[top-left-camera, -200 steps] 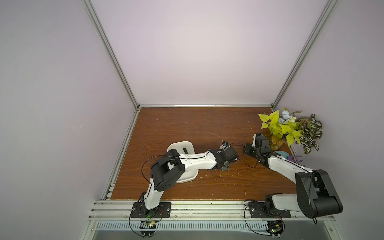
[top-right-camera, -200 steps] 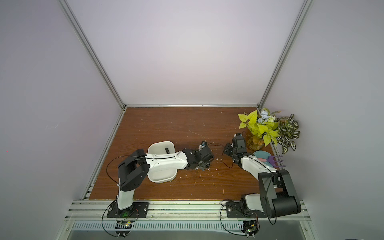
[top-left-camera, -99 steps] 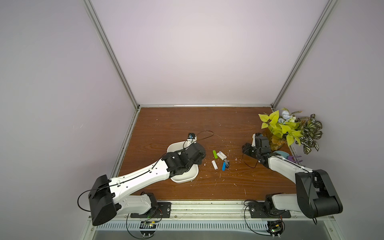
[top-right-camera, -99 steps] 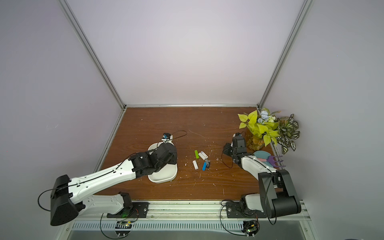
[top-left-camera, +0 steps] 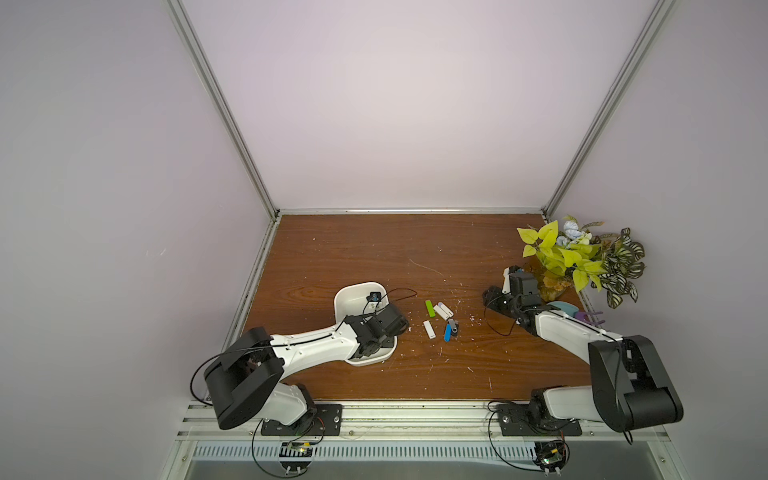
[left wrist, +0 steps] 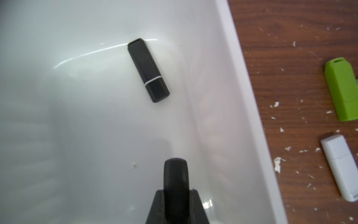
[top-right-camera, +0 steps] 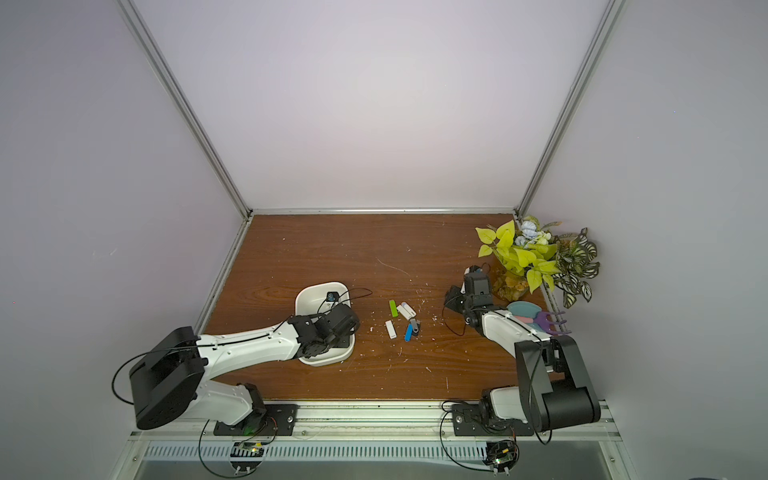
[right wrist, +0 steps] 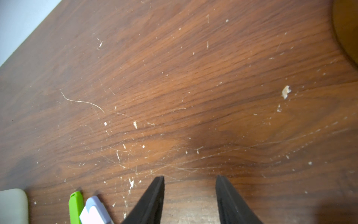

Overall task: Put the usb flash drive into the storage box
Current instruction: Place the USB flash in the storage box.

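A: One black drive [left wrist: 148, 69] lies flat inside the box [left wrist: 242, 97], mid-frame in the left wrist view, clear of the wall. Left gripper [left wrist: 175, 164] hangs over the box floor, lower centre, jaws closed on another black drive.

B: Right gripper [right wrist: 190, 177]?

A: Jaws apart, empty, over bare table [right wrist: 174, 87]. Several drives lie loose right of the box in both top views.

B: So the release is due, I reckon. How to do it well?

A: Spread the jaws over the box floor first, then rise clear of the wall. Take the green drive [top-left-camera: 429, 308], near the box; a pale drive [top-left-camera: 442, 311] lies just beside it, so straddle the narrow sides and come straight down.
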`<action>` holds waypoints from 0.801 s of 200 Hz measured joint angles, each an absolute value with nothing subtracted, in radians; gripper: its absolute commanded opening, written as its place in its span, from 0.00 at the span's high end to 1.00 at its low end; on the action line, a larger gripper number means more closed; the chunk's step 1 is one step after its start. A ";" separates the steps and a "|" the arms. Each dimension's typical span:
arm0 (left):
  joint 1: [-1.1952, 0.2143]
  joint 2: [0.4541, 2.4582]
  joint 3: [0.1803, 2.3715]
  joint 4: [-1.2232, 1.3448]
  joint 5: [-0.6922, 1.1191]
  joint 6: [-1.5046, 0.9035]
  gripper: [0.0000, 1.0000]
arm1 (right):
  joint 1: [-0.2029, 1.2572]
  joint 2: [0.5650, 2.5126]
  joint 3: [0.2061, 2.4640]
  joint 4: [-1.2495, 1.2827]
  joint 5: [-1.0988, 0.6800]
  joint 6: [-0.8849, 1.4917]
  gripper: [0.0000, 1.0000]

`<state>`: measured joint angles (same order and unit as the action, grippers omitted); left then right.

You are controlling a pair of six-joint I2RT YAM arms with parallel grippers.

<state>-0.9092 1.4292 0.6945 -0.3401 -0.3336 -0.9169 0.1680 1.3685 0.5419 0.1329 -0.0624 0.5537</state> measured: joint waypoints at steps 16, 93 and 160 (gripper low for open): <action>-0.899 1.454 0.698 -0.317 -0.327 -0.916 0.99 | 0.168 1.371 0.542 0.133 -0.063 0.553 0.48; -0.877 1.514 0.758 -0.307 -0.309 -0.917 0.68 | 0.168 1.383 0.542 0.136 -0.081 0.550 0.47; -0.877 1.323 0.862 -0.431 -0.344 -0.875 0.55 | 0.188 1.378 0.595 0.041 -0.122 0.526 0.42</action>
<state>-0.8768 1.3231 0.8616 -0.4313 -0.3443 -0.8745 0.1879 1.3781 0.5945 0.0406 -0.1223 0.5259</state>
